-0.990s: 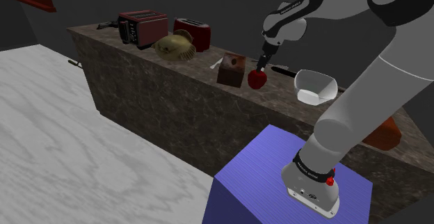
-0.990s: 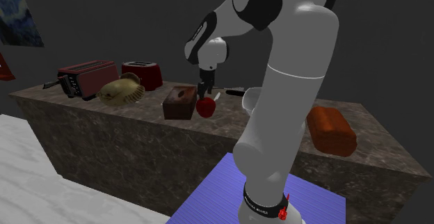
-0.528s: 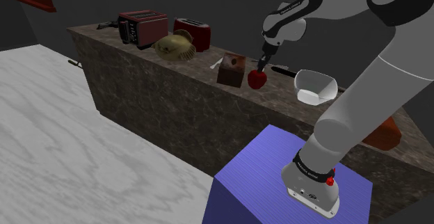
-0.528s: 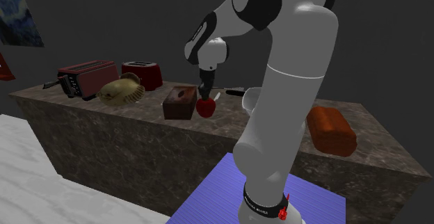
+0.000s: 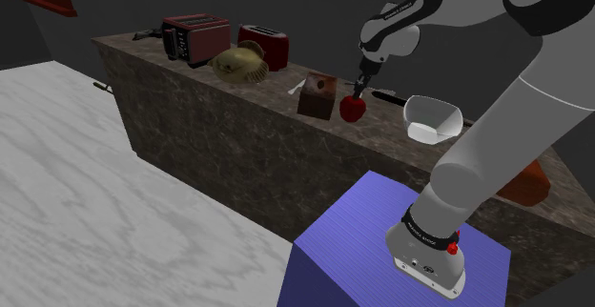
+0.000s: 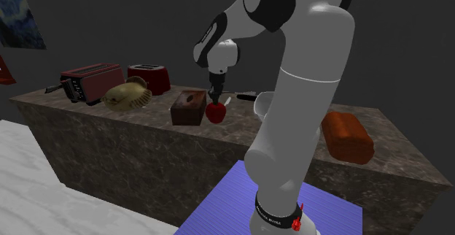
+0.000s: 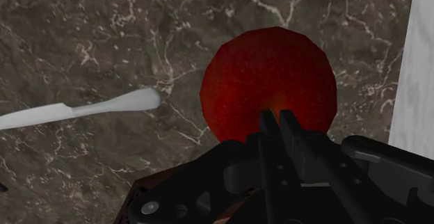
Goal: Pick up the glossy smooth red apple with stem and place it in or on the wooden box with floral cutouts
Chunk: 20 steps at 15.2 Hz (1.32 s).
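Note:
A glossy red apple (image 5: 352, 110) (image 6: 215, 112) rests on the dark marble counter (image 5: 229, 143), just beside a brown wooden box (image 5: 316, 96) (image 6: 189, 108). My black gripper (image 5: 358, 92) (image 6: 214, 101) points straight down onto the apple's top. In the wrist view the apple (image 7: 268, 83) lies directly under the gripper (image 7: 278, 118), whose two fingers are pinched together at the fruit's centre, where the stem sits. The stem itself is hidden between them. The apple still touches the counter.
A white bowl (image 5: 431, 119) stands close to the apple on the side away from the box. A white knife (image 7: 76, 110) lies behind the box. Two red toasters (image 5: 195, 36) and a tan shell-like object (image 5: 238, 63) sit farther along the counter; an orange-red loaf (image 6: 348, 136) lies at its other end.
The fingers have closed from wide apart to pinched together on top of the apple. The arm and the apple have stayed in place.

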### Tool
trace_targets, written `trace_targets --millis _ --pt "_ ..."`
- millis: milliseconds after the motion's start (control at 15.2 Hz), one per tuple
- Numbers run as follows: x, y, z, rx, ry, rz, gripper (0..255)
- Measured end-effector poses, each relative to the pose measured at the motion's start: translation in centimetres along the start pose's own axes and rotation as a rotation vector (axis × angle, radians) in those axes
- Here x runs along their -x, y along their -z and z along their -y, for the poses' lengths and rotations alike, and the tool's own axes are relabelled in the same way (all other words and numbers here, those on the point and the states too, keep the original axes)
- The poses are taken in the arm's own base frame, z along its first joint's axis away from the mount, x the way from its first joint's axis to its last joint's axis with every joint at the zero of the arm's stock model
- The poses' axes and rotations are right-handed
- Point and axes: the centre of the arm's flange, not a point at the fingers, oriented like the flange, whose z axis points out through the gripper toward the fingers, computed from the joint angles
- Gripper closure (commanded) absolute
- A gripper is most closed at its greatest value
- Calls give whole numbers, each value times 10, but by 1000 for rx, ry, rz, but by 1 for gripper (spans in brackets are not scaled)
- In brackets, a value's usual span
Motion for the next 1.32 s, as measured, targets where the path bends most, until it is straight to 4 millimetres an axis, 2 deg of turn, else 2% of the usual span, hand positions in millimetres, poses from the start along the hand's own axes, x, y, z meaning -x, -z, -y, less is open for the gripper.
trace_targets --millis 660,1320 --pt "-4 45 -1 -1 0 1 255" --pt "-11 99 -4 0 0 1 255"
